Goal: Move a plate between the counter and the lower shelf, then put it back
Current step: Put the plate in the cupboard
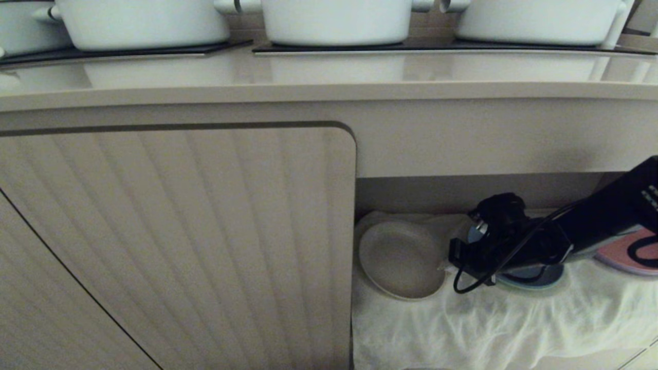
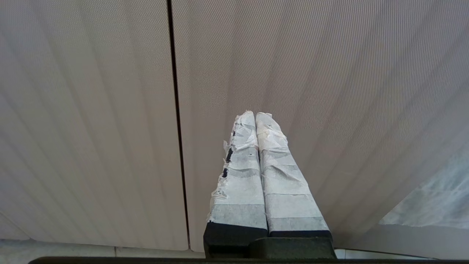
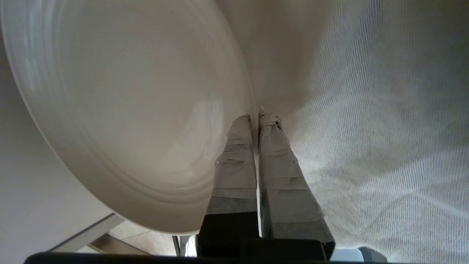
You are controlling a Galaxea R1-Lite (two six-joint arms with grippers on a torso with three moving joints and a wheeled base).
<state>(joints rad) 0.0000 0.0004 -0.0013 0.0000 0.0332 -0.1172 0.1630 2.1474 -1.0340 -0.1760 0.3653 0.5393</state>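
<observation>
Cream-beige plate (image 1: pixel 402 260): small matte one with a low rim, sitting in the lower shelf (image 1: pixel 462 192) at its left end, right next to the cabinet door (image 1: pixel 175 241). Looks tipped up a bit, its face turned partly outward rather than lying flat.
Right gripper (image 1: pixel 448 263): reaching into the shelf from the right, fingers pinched together on the plate's right rim. In the right wrist view the taped fingers (image 3: pixel 234 161) have the thin edge of the plate (image 3: pixel 128 110) squeezed between them, one finger over the plate's face, the other on the cloth side.
White cloth (image 1: pixel 504 318): wrinkly, draped over the shelf floor and hanging over the front. Plate rests against it.
Other plates: a blue plate (image 1: pixel 529 277) mostly hidden under the right arm, and a pink plate (image 1: pixel 624 254) further right, both on the cloth.
Counter (image 1: pixel 329 77): smooth beige top above it all, with black inset panels (image 1: pixel 411 47) and four white pots (image 1: pixel 336 20) standing on them at the back.
Left gripper (image 2: pixel 255 121): not in the head view. Its own camera shows the taped fingers pressed together with nothing in them, pointed at the ribbed beige door panel (image 2: pixel 91 128).
</observation>
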